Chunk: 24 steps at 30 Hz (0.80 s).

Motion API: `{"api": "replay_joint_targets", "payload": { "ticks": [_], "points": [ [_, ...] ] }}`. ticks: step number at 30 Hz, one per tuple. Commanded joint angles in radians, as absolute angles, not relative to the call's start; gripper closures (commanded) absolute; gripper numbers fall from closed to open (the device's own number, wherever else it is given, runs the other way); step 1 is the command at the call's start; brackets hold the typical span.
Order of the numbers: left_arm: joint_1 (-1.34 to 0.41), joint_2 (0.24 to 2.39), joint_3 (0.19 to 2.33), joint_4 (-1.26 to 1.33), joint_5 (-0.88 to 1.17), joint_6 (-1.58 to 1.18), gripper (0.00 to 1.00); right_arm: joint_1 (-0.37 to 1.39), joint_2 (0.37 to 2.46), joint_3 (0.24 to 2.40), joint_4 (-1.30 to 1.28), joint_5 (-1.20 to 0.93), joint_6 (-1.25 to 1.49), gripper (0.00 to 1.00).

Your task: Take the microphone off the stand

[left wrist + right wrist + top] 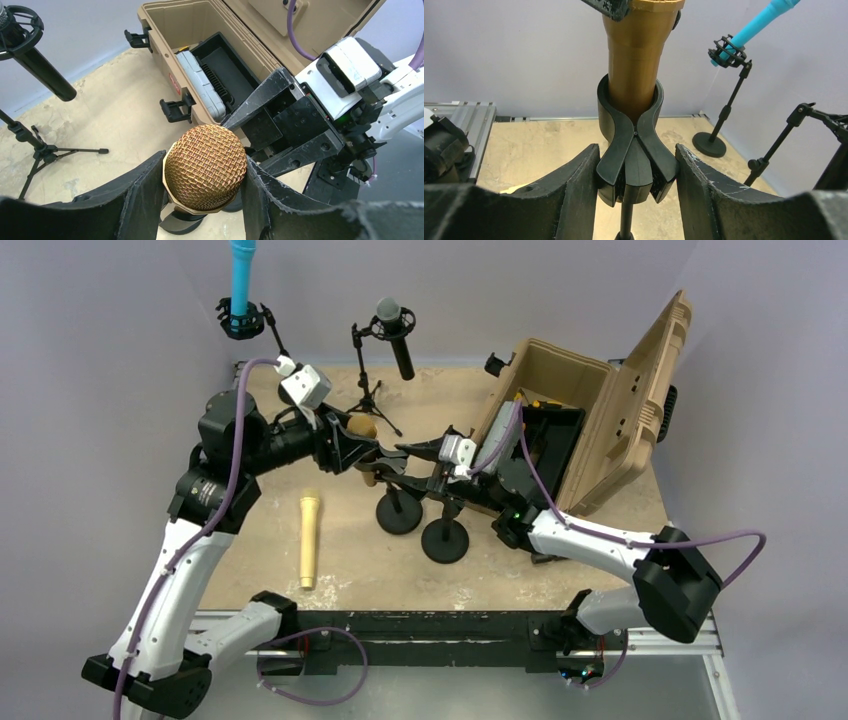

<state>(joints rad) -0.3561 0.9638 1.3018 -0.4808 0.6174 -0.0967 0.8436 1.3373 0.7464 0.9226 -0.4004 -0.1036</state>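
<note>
A gold microphone (362, 427) stands upright in the black clip (634, 150) of a round-based stand (399, 515) at mid-table. My left gripper (205, 200) is shut on the microphone's mesh head (205, 167), one finger on each side. My right gripper (635, 185) is shut on the stand's clip, just below the microphone's gold body (636, 50), which sits inside the clip. In the top view the left gripper (368, 452) and the right gripper (415, 468) meet at this stand from opposite sides.
A second round stand base (445, 540) is beside the first. Another gold microphone (308, 540) lies on the table at left. A blue microphone (241, 275) and a black microphone (397, 335) sit on stands at the back. An open tan case (600, 410) is at right.
</note>
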Motion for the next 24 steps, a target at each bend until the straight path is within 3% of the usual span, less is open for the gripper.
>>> {"api": "replay_joint_targets", "payload": {
  "ticks": [1,9,19,24],
  "points": [
    [-0.366,0.942,1.441,-0.388,0.636,-0.201,1.0,0.834,1.369,0.77,0.94,-0.345,-0.142,1.0],
    [-0.37,0.986,1.535,-0.408,0.584,-0.206,1.0,0.834,1.386,0.771,0.974,-0.356,-0.136,1.0],
    [-0.38,0.999,1.462,-0.415,0.464,-0.174,1.0,0.835,1.445,0.758,1.01,-0.348,-0.127,1.0],
    [-0.418,1.059,1.699,-0.554,0.412,-0.271,1.0,0.834,1.507,0.817,0.931,-0.336,-0.116,1.0]
  ]
}}
